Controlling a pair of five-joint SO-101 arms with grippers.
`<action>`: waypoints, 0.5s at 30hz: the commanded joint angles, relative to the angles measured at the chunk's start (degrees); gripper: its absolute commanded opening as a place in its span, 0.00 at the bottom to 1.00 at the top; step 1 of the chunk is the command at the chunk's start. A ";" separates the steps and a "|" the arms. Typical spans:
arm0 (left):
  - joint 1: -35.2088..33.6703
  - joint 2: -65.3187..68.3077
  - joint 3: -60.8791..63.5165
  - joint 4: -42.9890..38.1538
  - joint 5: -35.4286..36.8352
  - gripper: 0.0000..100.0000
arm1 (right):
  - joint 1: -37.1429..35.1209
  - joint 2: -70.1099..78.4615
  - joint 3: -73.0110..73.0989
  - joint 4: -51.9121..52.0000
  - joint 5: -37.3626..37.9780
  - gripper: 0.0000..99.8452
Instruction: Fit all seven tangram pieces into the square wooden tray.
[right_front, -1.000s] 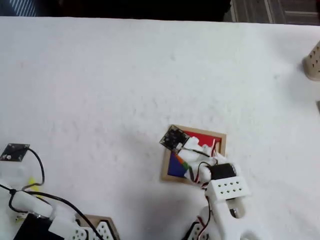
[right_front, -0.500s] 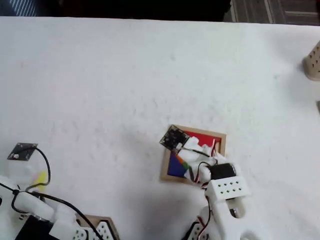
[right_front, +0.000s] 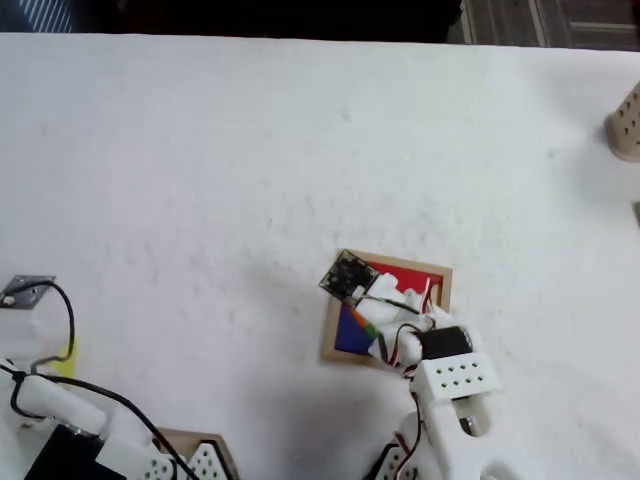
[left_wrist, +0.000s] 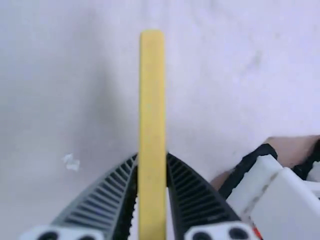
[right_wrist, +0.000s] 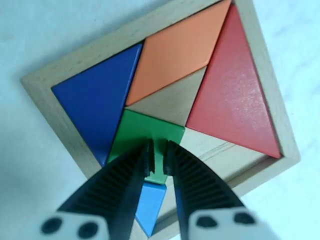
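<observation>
Table (right_front: 200, 150), one tray (right_wrist: 90, 60), one yellow piece (left_wrist: 152, 125)

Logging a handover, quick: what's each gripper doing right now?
Left gripper: closed on the yellow piece.
Right gripper: at the green piece in the tray; grip cannot be told.

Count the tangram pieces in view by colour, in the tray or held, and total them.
Dark blue piece: 1
Orange piece: 1
Red piece: 1
Green piece: 1
Light blue piece: 1
Yellow piece, in the left hand: 1
Total: 6
</observation>
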 joint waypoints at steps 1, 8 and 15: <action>0.48 -0.92 -5.27 2.29 0.44 0.02 | 0.04 0.22 0.00 1.01 0.26 0.04; 6.46 -1.01 -10.90 12.04 0.53 0.02 | 0.84 0.22 -0.09 1.01 0.18 0.04; 24.40 -1.10 -16.97 16.09 18.99 0.02 | 9.10 0.13 -2.46 0.57 -7.65 0.04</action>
